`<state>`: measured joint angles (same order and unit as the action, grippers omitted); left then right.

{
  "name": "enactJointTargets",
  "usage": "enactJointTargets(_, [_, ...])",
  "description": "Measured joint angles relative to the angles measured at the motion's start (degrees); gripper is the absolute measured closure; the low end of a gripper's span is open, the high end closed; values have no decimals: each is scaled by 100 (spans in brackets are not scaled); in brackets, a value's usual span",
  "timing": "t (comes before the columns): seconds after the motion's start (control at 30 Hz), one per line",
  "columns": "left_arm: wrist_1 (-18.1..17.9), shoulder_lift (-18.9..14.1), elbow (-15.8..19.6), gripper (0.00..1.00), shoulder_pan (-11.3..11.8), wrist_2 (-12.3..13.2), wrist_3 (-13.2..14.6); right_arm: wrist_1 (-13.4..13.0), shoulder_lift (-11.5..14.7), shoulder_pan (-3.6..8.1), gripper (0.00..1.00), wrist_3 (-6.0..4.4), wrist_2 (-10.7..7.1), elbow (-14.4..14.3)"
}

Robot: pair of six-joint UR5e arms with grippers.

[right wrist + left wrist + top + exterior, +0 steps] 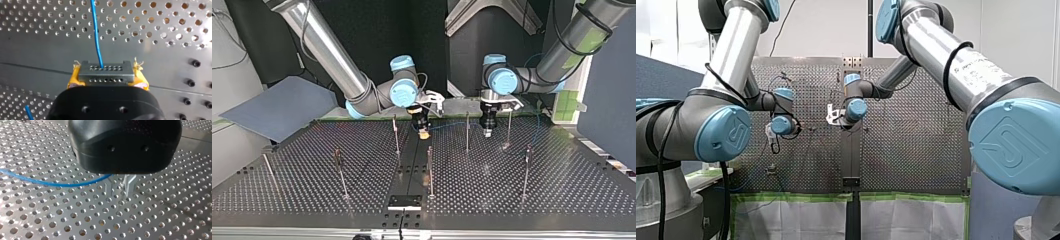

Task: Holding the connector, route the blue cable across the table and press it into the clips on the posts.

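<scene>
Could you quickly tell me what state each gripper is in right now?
Left gripper: open.
Right gripper: closed on the connector.

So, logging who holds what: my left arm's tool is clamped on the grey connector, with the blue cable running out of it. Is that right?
Not the left. It is my right arm's tool that is clamped on the grey connector, between its yellow pads, with the blue cable running out of it. The right wrist view shows this.

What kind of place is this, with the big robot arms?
Most likely a robotics lab: my left arm and my right arm reach over a perforated table set with thin posts, plus a blue cable.
</scene>
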<state>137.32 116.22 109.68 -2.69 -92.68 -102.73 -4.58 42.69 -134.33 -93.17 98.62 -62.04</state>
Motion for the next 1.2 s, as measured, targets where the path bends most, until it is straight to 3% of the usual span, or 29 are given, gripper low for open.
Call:
enactJointTargets(0.03, [15, 0, 0, 34, 0, 0, -1, 0, 0, 2, 100, 0, 0, 0])
enactJointTargets(0.07, [43, -1, -1, 22, 0, 0, -3, 0, 0, 2, 100, 0, -2, 1])
enactJointTargets(0.13, [99, -2, -1, 22, 1, -3, -2, 0, 0, 4, 100, 0, -4, 2])
enactJointTargets(0.17, [130, -2, -1, 0, 2, -6, -2, 0, 0, 5, 100, 0, -5, 2])
enactJointTargets(0.47, [554, -23, 0, 0, -55, -308, 85, 14, 0, 13, 100, -1, -25, 2])
enactJointTargets(0.67, [899, -132, 26, 0, -109, -370, 180, 28, 0, 30, 100, 0, -32, 1])
enactJointTargets(1.0, [1451, -616, 376, 0, -319, -467, 277, 53, 0, 61, 100, -7, -63, -3])
enactJointTargets(1.2, [1411, -971, 695, 0, -469, -500, 263, 85, 0, 77, 100, -5, -73, -5])
